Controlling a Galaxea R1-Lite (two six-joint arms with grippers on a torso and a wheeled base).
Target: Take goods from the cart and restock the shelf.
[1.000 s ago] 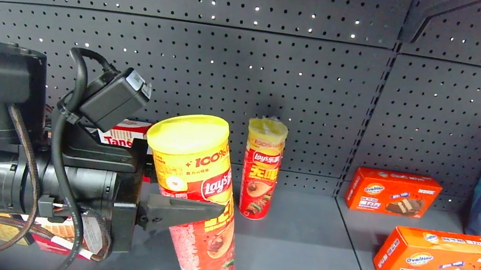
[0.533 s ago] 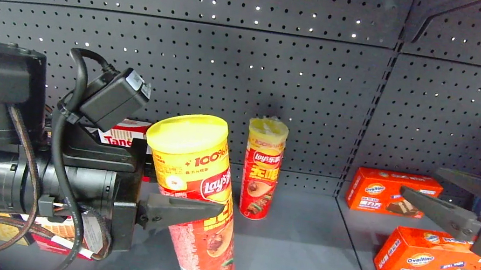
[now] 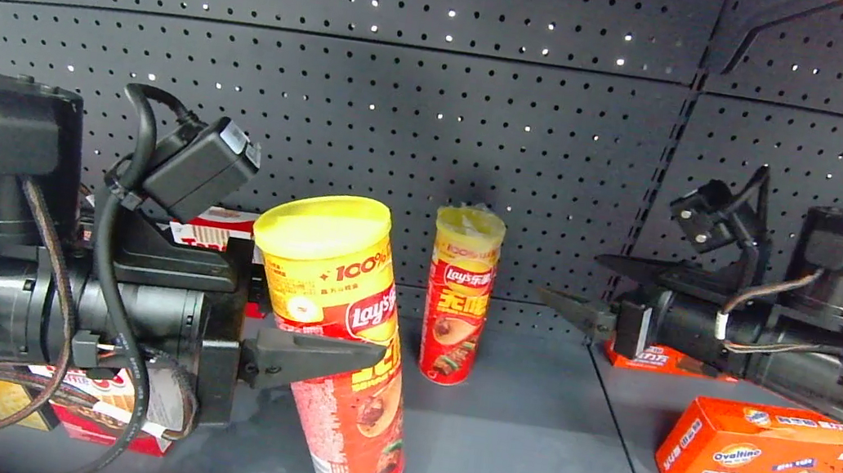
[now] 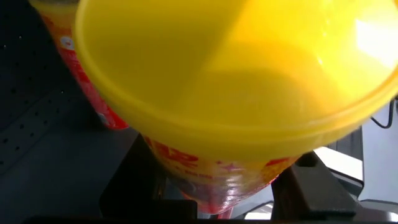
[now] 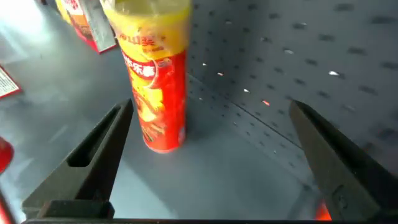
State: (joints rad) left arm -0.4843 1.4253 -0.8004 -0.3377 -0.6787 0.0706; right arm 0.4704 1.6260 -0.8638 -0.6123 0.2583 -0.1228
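My left gripper [image 3: 353, 342] is shut on a chips can [image 3: 342, 333] with a yellow lid, red below. The can leans to the left, and its bottom is at or just above the shelf floor [image 3: 505, 463]. In the left wrist view its lid [image 4: 236, 74] bulges between the gripper's dark fingers [image 4: 130, 180]. A second, smaller chips can [image 3: 460, 296] stands upright against the pegboard back. My right gripper [image 3: 573, 276] hangs open to the right of this can, apart from it. The right wrist view has the can [image 5: 155, 81] ahead of the spread fingers [image 5: 93, 162].
Two orange boxes lie on the right shelf section, one in front [image 3: 768, 467], one [image 3: 652, 357] mostly behind the right arm. A red-and-white wafer box [image 3: 216, 232] and more packs [image 3: 100, 410] sit behind and under the left arm. The black pegboard wall [image 3: 407, 102] closes the back.
My right arm has come in from the right and travelled left toward the standing can, gripper open. The left gripper and its can shifted slightly left and leaned a little more.
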